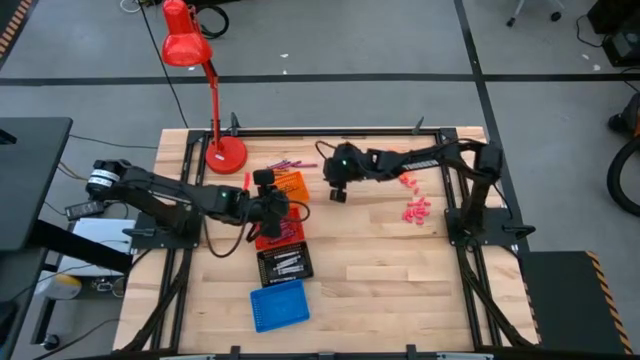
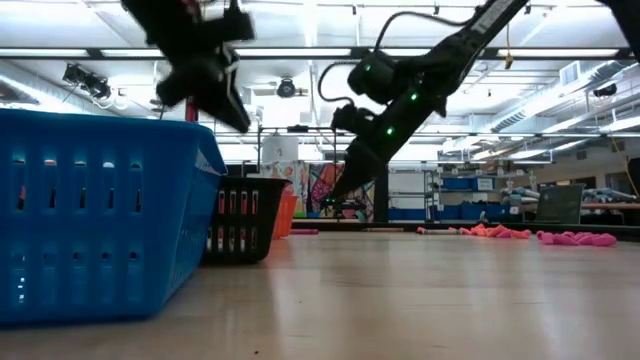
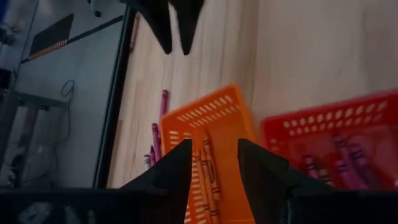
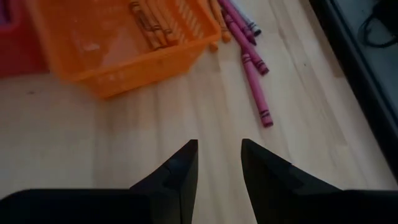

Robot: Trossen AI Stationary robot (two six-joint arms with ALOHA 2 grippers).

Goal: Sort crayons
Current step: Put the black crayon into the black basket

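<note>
Grippers of both dark arms hang above the pale wooden table [image 1: 380, 260], each with its two fingers spread apart and nothing between them. Left gripper [image 3: 212, 163] hovers over the shallow perforated orange plastic tray [image 3: 186, 118], touching neither the tray nor its contents; several orange crayons [image 3: 209, 171] lie inside that tray, seen through the gap of the fingers. Beside it stands the shallow red plastic tray [image 3: 323, 118], holding maroon-red crayons [image 3: 348, 162]. Right gripper [image 4: 219, 160] hangs above bare wood just beside the orange tray, its fingers parted and clear of everything; in the low view its tips sit close above the table surface. Loose maroon-pink crayons [image 4: 256, 93] lie on the wood near the orange tray's outer edge, between tray and table border, some touching one another. In the high view the trays form a row: orange, red, then the black slotted tray [image 1: 285, 263] with pale sticks in it, then the blue slotted tray [image 1: 278, 305]. A scatter of pink-red crayons [image 1: 416, 208] lies well apart on the right side of the table. A red desk lamp [image 1: 210, 90] stands at the table's far left corner.
</note>
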